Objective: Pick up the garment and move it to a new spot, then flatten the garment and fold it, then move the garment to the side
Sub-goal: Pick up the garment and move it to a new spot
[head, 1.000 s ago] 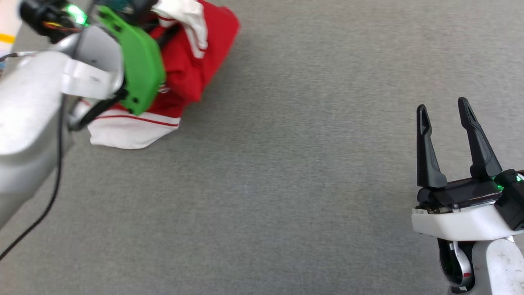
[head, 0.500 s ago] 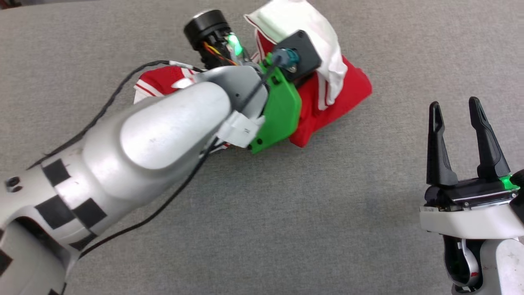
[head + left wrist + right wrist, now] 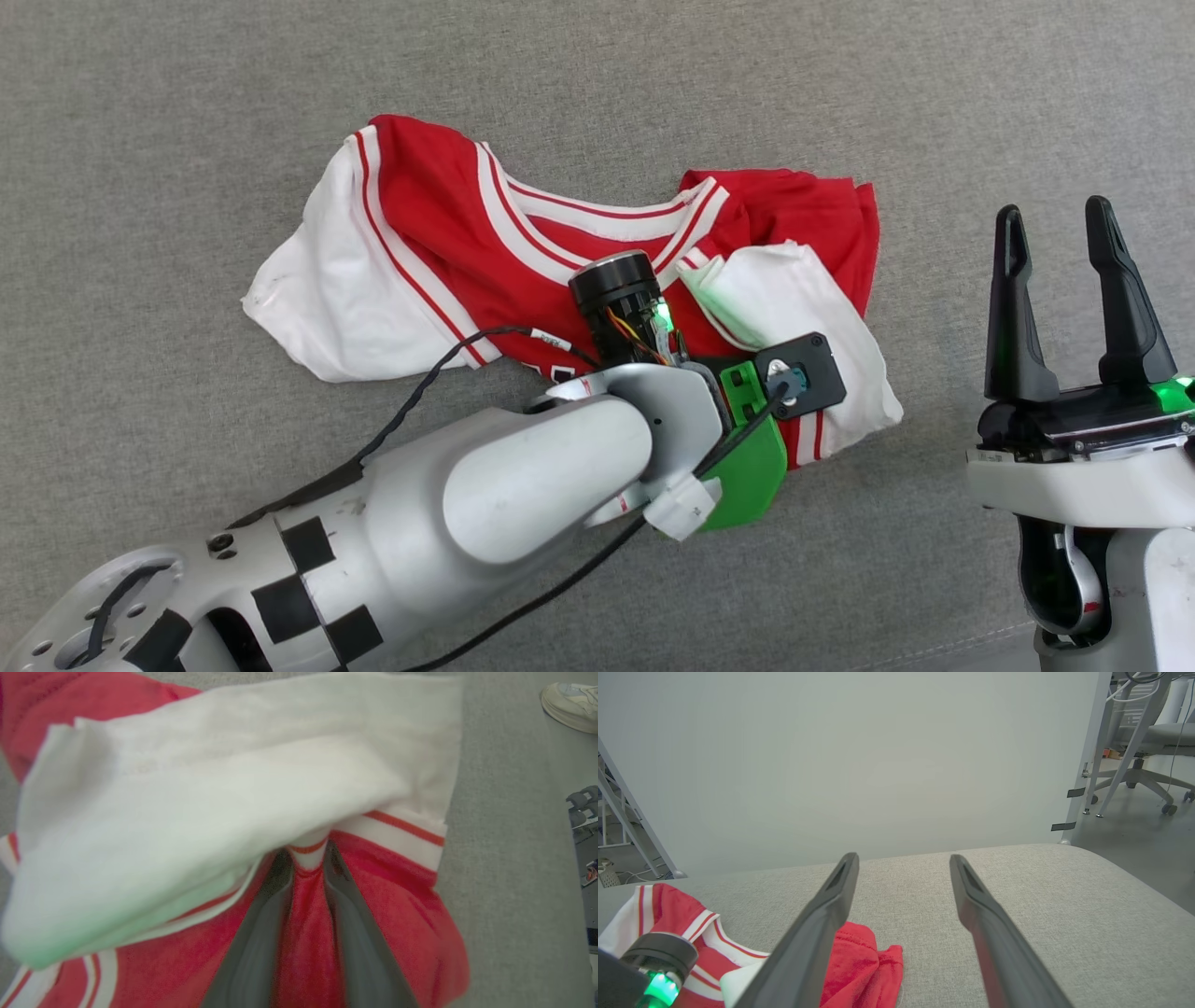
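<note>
The left tool [image 3: 308, 858] is clamped on a pinch of red cloth and striped trim; in the left wrist view a white sleeve [image 3: 210, 788] is folded over just beyond its fingers [image 3: 252, 952]. In the head view the left wrist hangs low over the shirt's near edge and hides the grip. The shirt [image 3: 429, 224] lies on the grey padded surface [image 3: 187, 93], collar up. Its left half is fairly spread, with that sleeve [image 3: 317, 280] out flat. Its right half is bunched, with red cloth heaped behind the doubled-over sleeve. The right tool [image 3: 1053, 207] hangs off to the right, its fingers spread and empty, near the shirt but clear of it. This looks like the end of the move, with the shirt set down and flattening not yet begun. The next move likely calls for the right tool to take the crumpled right side, so that both can draw the cloth taut and unfold the sleeve.
</note>
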Tool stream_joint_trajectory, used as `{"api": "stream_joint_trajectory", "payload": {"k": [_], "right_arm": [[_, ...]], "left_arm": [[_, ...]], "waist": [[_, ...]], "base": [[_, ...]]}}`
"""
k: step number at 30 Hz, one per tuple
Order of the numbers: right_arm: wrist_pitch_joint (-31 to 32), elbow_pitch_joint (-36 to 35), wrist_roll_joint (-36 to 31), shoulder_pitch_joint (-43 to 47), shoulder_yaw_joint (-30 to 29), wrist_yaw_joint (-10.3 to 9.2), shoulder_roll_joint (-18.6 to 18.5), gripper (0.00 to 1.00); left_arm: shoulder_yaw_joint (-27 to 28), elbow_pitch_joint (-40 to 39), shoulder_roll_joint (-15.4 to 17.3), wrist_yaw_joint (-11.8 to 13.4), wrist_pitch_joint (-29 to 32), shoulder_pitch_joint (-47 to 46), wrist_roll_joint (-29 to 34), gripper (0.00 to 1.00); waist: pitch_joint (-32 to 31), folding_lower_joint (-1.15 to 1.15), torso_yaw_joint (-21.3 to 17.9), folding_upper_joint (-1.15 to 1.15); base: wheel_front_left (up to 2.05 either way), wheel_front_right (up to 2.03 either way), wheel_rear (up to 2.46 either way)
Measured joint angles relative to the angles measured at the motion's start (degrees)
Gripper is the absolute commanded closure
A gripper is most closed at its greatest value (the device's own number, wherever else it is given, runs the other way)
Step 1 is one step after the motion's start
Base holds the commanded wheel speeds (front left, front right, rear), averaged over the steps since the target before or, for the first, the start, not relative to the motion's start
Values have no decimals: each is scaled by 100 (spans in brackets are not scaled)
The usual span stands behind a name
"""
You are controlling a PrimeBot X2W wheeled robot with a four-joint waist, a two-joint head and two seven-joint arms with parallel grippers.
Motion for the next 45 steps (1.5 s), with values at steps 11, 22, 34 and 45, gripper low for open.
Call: {"api": "stream_joint_trajectory", "payload": {"k": [11, 22, 34, 45], "right_arm": [[1, 23, -196, 229, -142, 0, 1, 0], [0, 40, -322, 614, -147, 0, 3, 0], [0, 123, -631, 971, -314, 0, 2, 0], [0, 515, -859, 1293, -427, 0, 3, 0]], "left_arm": [[304, 1054, -130, 178, -2625, -275, 52, 0], [1290, 646, 513, 1512, -3712, 756, -116, 0], [3496, -954, 1159, 2937, -3763, 3268, 497, 0], [5113, -1323, 441, 2716, -3763, 5044, 1333, 0]], "waist": [[-536, 0, 275, 0], [-1269, 0, 799, 0], [-1848, 0, 1343, 0], [-2234, 0, 1639, 0]], "base": [[0, 0, 0], [0, 0, 0], [0, 0, 0], [0, 0, 0]]}}
